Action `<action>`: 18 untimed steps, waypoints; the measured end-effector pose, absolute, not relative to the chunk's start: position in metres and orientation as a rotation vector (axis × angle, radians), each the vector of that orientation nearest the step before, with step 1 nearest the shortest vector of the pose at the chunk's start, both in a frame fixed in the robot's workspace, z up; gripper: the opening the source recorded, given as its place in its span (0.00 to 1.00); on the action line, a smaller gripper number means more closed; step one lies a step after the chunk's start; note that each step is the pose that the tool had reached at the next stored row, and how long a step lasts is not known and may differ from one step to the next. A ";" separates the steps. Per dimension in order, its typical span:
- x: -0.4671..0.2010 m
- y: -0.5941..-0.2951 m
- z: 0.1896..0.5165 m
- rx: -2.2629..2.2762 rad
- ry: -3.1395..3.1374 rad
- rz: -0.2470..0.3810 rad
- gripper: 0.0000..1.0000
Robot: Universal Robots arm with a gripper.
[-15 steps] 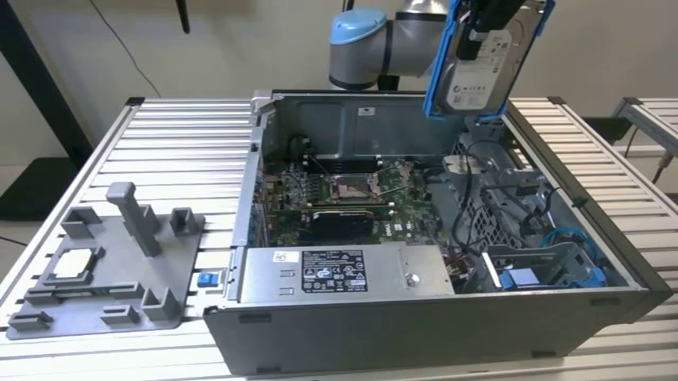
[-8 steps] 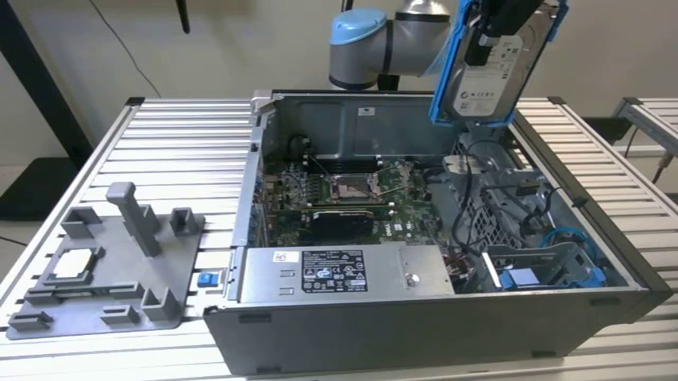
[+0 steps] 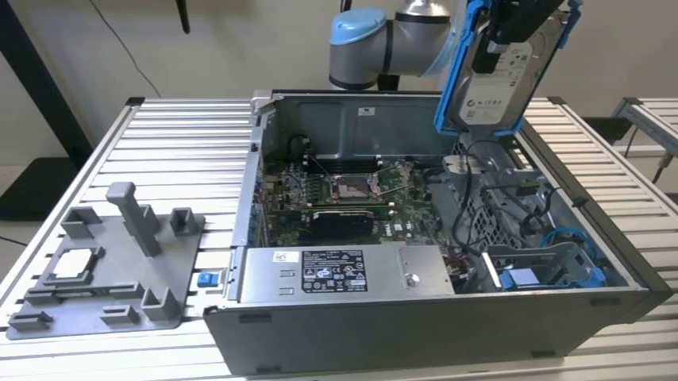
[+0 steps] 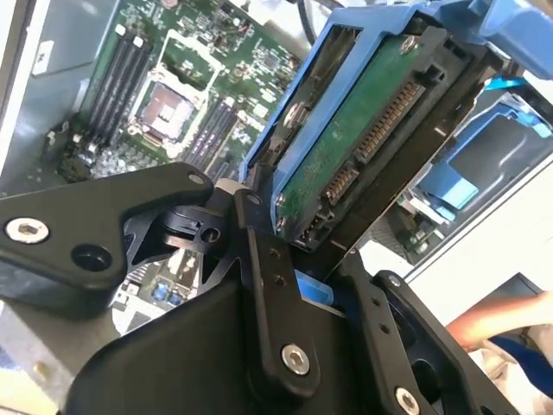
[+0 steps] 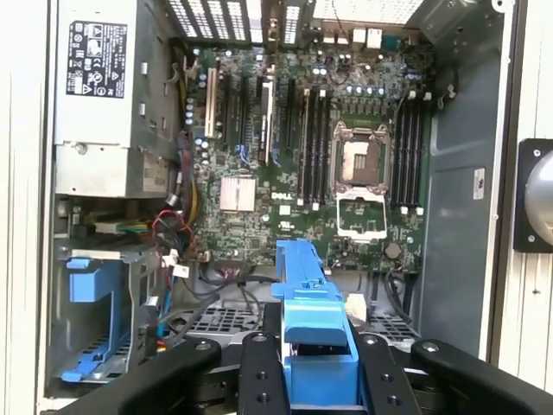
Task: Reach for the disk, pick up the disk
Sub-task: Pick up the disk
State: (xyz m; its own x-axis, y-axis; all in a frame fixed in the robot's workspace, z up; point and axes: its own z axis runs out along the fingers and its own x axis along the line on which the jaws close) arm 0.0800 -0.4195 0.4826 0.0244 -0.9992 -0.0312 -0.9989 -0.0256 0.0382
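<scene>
— Where's the disk (image 3: 498, 79) now?

— Up in the air, clear of the computer case (image 3: 424, 333). From where I stand it hangs at about one o'clock over the open case, nearly upright, white label facing out, blue carrier round its edges.

— And the fingers (image 4: 268, 285)?

— Closed on it. In the second wrist view the black fingers clamp the disk from both sides, green circuit board and connector end showing between them. In the first wrist view the blue carrier (image 5: 315, 346) sits pinched between the same black links.

— What's under it?

— The motherboard (image 3: 339, 198), with the bare processor socket (image 3: 350, 186) near the middle. The grey power supply (image 3: 344, 274) with its label lies along the case's near wall, at six o'clock. An empty blue drive bay (image 3: 545, 270) sits at four o'clock, with a blue cable beside it.

— Anything on the worktop (image 3: 180, 135) outside?

— A grey fixture tray (image 3: 106, 270) at nine o'clock of the case, with a small square chip (image 3: 72, 264) resting in it and a post (image 3: 132, 214) standing up. A small blue piece (image 3: 208, 279) lies between tray and case

— Anyone near?

— A hand (image 4: 497, 320) shows at the edge of the second wrist view, well apart from the fingers
</scene>
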 end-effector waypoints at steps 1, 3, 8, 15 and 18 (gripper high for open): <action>0.080 -0.422 0.483 2.244 -2.189 -0.076 0.00; 0.080 -0.428 0.483 2.244 -2.189 -0.076 0.00; 0.081 -0.445 0.485 2.244 -2.189 -0.075 0.00; 0.083 -0.469 0.487 2.245 -2.189 -0.075 0.00; 0.083 -0.479 0.488 2.245 -2.189 -0.074 0.00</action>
State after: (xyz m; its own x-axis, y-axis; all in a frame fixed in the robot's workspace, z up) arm 0.0833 -0.4792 0.4880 0.0245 -0.9992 -0.0302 -0.9990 -0.0256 0.0367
